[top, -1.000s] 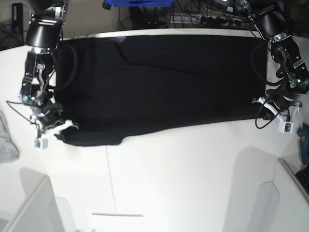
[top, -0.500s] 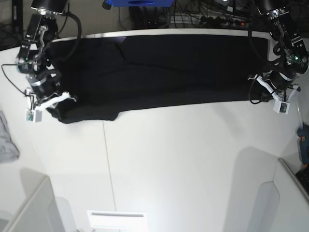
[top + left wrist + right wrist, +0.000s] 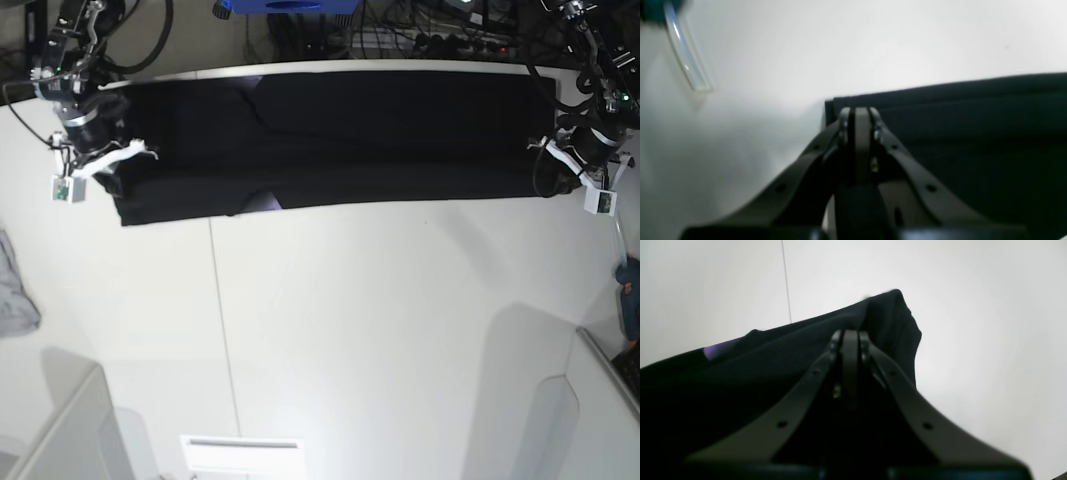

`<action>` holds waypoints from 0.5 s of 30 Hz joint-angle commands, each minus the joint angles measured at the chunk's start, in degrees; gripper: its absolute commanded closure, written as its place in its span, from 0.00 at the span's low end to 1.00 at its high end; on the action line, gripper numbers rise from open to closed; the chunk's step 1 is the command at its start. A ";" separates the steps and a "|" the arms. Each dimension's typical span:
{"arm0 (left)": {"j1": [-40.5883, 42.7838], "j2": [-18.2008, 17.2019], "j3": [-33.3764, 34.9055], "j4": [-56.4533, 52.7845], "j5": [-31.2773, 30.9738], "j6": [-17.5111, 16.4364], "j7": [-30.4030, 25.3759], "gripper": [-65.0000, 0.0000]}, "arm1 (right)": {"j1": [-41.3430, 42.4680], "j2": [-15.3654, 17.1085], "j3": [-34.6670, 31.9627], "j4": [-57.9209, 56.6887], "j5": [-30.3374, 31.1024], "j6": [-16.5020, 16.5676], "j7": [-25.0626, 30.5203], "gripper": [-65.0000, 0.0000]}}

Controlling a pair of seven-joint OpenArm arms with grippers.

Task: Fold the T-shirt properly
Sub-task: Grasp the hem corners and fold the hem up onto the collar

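The black T-shirt (image 3: 340, 130) lies as a long band across the far part of the white table (image 3: 380, 320). My right gripper (image 3: 118, 165), at the left of the base view, is shut on the shirt's left end. In the right wrist view its closed tips (image 3: 850, 335) pinch a bunched fold of the T-shirt (image 3: 740, 380), with a bit of purple print (image 3: 720, 350) showing. My left gripper (image 3: 548, 160), at the right of the base view, is shut on the shirt's right end. In the left wrist view its tips (image 3: 858, 113) clamp the layered corner of the T-shirt (image 3: 973, 133).
A small grey cloth (image 3: 14, 290) lies at the table's left edge. A blue tool (image 3: 630, 295) sits at the right edge, with a clear tube (image 3: 686, 60) nearby. White bins stand at the front left (image 3: 60, 430) and front right (image 3: 590, 420). Cables run behind the table.
Both grippers have moved toward the far side of the table, carrying the shirt's near edge with them. The shirt's band is narrower and its front edge lies farther back.
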State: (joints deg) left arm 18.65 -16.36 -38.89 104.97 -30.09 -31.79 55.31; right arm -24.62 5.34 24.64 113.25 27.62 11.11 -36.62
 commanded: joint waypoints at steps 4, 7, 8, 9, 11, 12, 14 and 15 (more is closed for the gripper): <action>1.35 -0.83 -0.09 1.54 -0.38 -0.25 -0.76 1.00 | -2.24 -0.73 0.28 1.96 0.47 0.18 1.50 1.00; 2.14 -0.83 -0.09 1.54 -0.38 -0.25 -0.76 1.00 | -3.38 -0.82 0.28 2.04 0.47 0.18 1.50 1.00; 2.14 -0.83 -0.09 1.54 -0.38 -0.25 -0.76 1.00 | -4.08 -0.82 0.28 2.04 0.56 0.18 1.59 1.00; 2.58 -0.83 -0.18 1.45 -0.29 -0.25 -0.76 1.00 | -4.78 -0.82 0.28 2.04 0.56 0.18 1.68 1.00; 3.72 -0.83 -0.18 1.54 -0.20 -0.25 -1.02 1.00 | -6.02 -1.34 0.28 2.04 0.56 0.18 1.76 1.00; 3.98 -0.83 -0.18 1.54 -0.11 -0.25 -1.02 1.00 | -6.63 -1.61 0.28 2.04 0.56 0.18 1.76 1.00; 4.07 -0.91 -0.09 1.36 0.06 -0.25 -0.85 1.00 | -7.69 -1.87 0.28 2.04 0.56 0.18 1.76 1.00; 4.25 -0.91 -0.09 1.27 0.06 -0.25 -0.85 1.00 | -8.13 -2.05 0.28 1.96 0.56 0.18 1.76 1.00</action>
State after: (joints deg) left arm 23.03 -16.34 -38.59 105.47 -29.67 -31.79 55.33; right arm -32.64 2.94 24.64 114.26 27.77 11.14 -36.23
